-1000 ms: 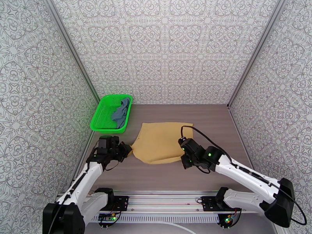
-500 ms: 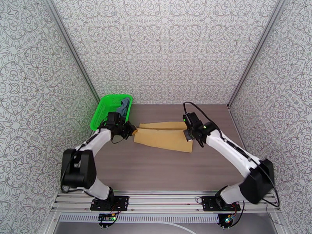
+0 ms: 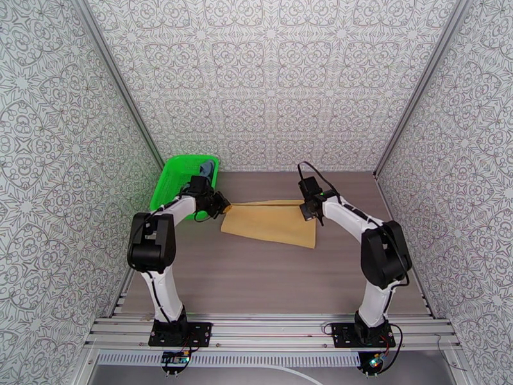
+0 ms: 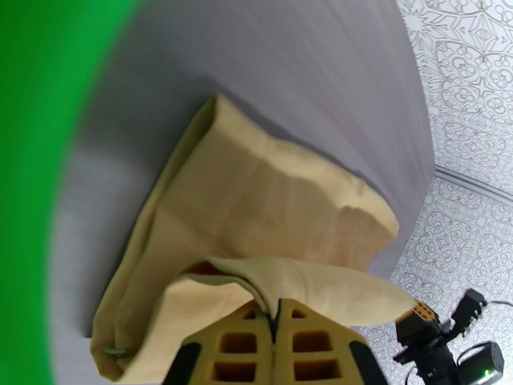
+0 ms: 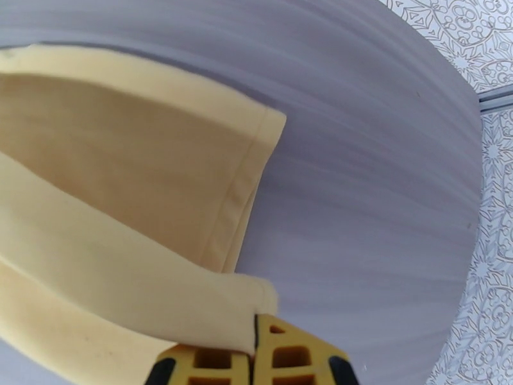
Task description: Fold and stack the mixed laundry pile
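Mid-fold: left gripper point(image 3: 220, 204) and right gripper point(image 3: 310, 210) have fingers clamped on the mustard cloth point(image 3: 269, 230). Next, I judge: lower, align edges, release.

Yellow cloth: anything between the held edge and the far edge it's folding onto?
Nothing visible. The left gripper and right gripper are each shut on a corner of the cloth, above its lower layer, which lies bare. The basket sits close beside the left gripper, off to the side of the fold.
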